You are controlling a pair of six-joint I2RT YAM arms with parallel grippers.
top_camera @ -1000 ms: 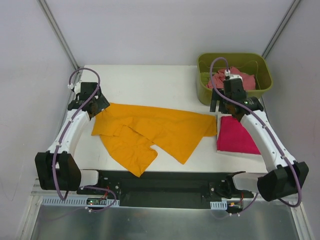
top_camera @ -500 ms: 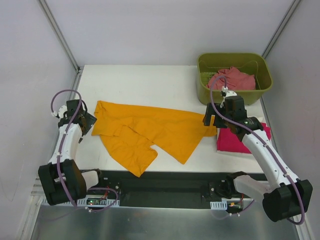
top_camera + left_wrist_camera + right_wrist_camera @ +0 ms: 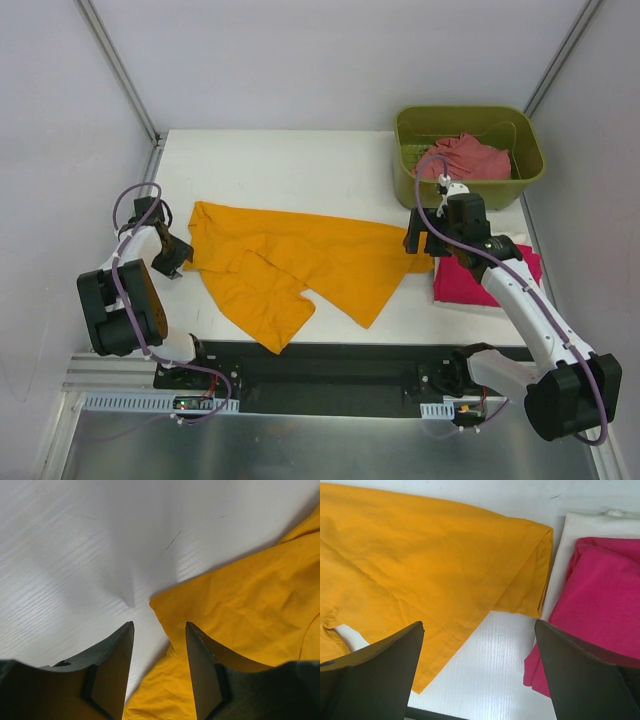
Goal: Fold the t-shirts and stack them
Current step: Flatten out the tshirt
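Shirts, three, at different stages. First, the orange shirt [image 3: 300, 262]: loose and rumpled across the middle of the table [image 3: 300, 160], one flap doubled over toward the near edge, not yet folded. Second, the magenta shirt [image 3: 478, 278]: folded flat by the right edge, judged the base of the stack. Third, the salmon shirt [image 3: 468, 157]: heaped in the bin [image 3: 465, 113] at the far right corner, waiting its turn.

Note on the left gripper [image 3: 172, 254]: low at the orange shirt's left end, near the left edge. Wrist view shows its fingers [image 3: 112, 670] parted by a modest gap with nothing between them; a cloth corner lies just ahead of the gap. Judged lined up to take that corner.

Note on the right gripper [image 3: 420, 240]: over the orange shirt's right end, just beside the magenta shirt. Spread wide, holding nothing. A white strip [image 3: 570, 545] shows between the two shirts; cannot tell what it is.

Reading: arms posted at opposite ends so the cloth can be pulled flat before folding. Risk: the right side snagging the magenta shirt and spoiling its fold.
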